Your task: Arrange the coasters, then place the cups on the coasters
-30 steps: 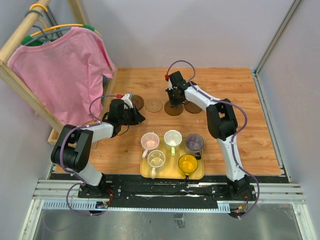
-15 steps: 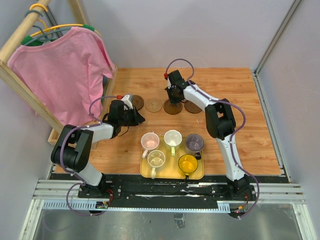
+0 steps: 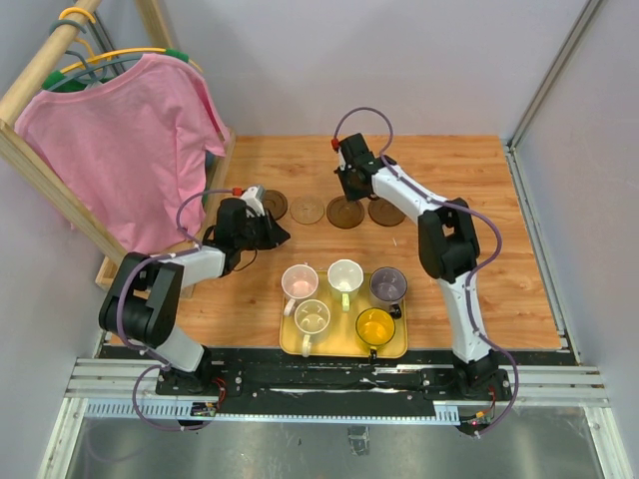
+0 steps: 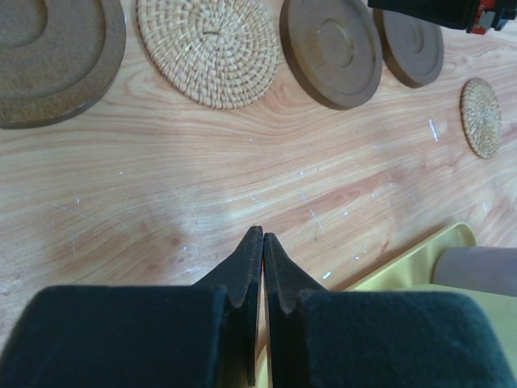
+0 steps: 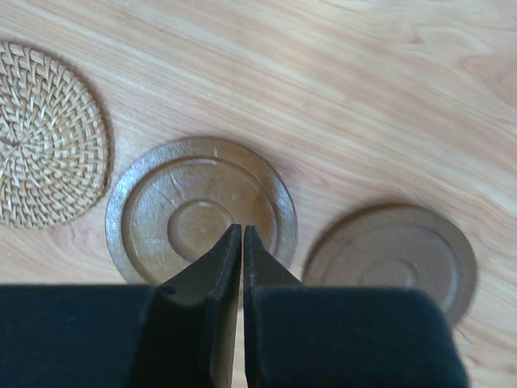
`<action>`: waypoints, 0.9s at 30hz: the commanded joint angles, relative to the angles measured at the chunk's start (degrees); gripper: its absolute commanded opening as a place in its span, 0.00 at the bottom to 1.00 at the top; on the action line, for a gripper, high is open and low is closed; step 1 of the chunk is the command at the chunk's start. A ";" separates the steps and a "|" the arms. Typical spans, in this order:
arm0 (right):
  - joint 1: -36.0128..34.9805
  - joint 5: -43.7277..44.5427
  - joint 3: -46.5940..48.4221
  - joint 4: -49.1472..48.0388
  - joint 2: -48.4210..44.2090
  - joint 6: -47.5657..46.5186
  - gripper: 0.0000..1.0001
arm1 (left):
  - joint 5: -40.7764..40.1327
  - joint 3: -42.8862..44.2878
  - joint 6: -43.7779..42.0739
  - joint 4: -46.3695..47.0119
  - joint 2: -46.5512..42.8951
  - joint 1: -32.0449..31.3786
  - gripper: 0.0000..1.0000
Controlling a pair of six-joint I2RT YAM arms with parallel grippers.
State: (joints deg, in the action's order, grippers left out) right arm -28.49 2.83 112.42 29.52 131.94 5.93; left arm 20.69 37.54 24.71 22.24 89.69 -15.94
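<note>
Four coasters lie in a row on the wooden table: dark brown (image 3: 272, 206), woven tan (image 3: 308, 211), ringed brown (image 3: 345, 213) and brown (image 3: 385, 212). The left wrist view shows one more small woven coaster (image 4: 481, 117) farther along. My right gripper (image 3: 347, 198) is shut and empty, its tips (image 5: 242, 230) over the ringed brown coaster (image 5: 161, 218). My left gripper (image 3: 280, 238) is shut and empty, low over bare wood (image 4: 262, 234). On the yellow tray (image 3: 341, 351) stand the cups: pink (image 3: 299, 281), cream (image 3: 344, 274), purple (image 3: 387, 285), white-green (image 3: 312, 316) and amber (image 3: 375, 325).
A wooden clothes rack (image 3: 40, 165) with a pink shirt (image 3: 125, 140) stands at the left, close to my left arm. Grey walls close the table at the back and right. The tray's corner (image 4: 420, 259) lies just in front of my left fingers.
My right gripper has lifted a little and drawn toward the back, away from the ringed brown coaster. The left arm has not moved.
</note>
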 commanded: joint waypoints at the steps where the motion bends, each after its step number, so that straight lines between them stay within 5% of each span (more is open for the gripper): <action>1: 0.95 5.68 -4.48 -0.07 -6.99 -0.47 0.06 | 0.76 0.72 0.10 1.65 -3.75 -0.26 0.06; 10: 8.24 3.00 -15.97 -3.94 -12.92 2.99 0.04 | -1.38 0.75 -0.38 0.37 -5.41 -0.26 0.07; 27: 11.25 1.53 -12.92 -3.58 -6.14 3.46 0.04 | -1.33 1.31 0.42 0.11 -3.39 -0.24 0.06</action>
State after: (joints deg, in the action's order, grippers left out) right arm -18.72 5.37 98.80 25.52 124.42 8.01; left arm 19.51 37.56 24.75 22.17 85.62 -15.94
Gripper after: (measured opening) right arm 0.040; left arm 0.065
